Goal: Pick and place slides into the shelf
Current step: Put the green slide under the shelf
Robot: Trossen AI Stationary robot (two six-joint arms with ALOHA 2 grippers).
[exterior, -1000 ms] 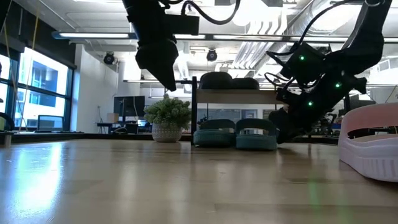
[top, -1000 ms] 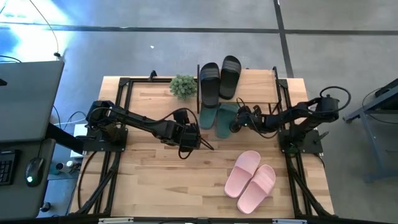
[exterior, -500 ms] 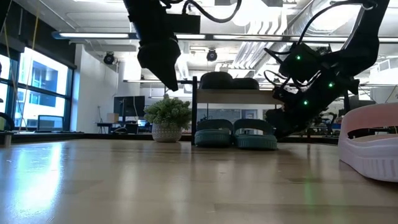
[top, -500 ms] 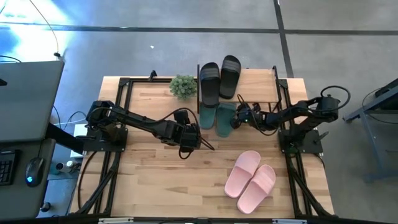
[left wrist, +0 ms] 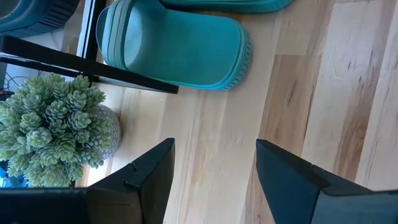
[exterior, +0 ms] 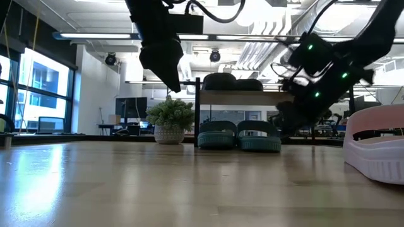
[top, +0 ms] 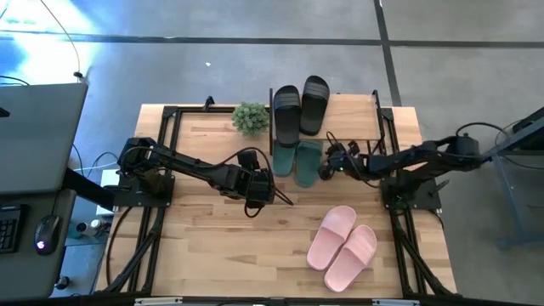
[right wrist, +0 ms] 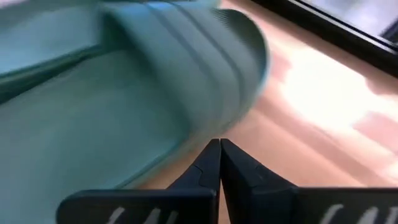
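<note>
The shelf (top: 353, 119) stands at the table's far edge, with the black pair of slides (top: 297, 109) lying on its wooden board. The teal pair (top: 296, 161) lies side by side on the table under the board (exterior: 240, 98), heels toward the near edge. The pink pair (top: 342, 246) lies on the table near the right front. My right gripper (top: 324, 170) is shut, its tips at the right side of the right teal slide (right wrist: 124, 106). My left gripper (top: 258, 176) hangs open above bare table, near the left teal slide's heel (left wrist: 186, 50). My right gripper's shut fingertips (right wrist: 219, 149) slant down from the table's right toward the right teal slide's sole edge (right wrist: 186, 140). That view is blurred, and I cannot tell whether they touch it. The slide lies flat on the table.
A small potted plant (top: 251, 117) stands just left of the shelf's black post (left wrist: 93, 71). The black frame rails (top: 166, 136) run along the table's left and right sides. Bare wood lies between the teal pair and the pink pair.
My right gripper, still shut, has risen a little beside the right teal slide, and its arm's elbow has swung out toward the table's right edge.
</note>
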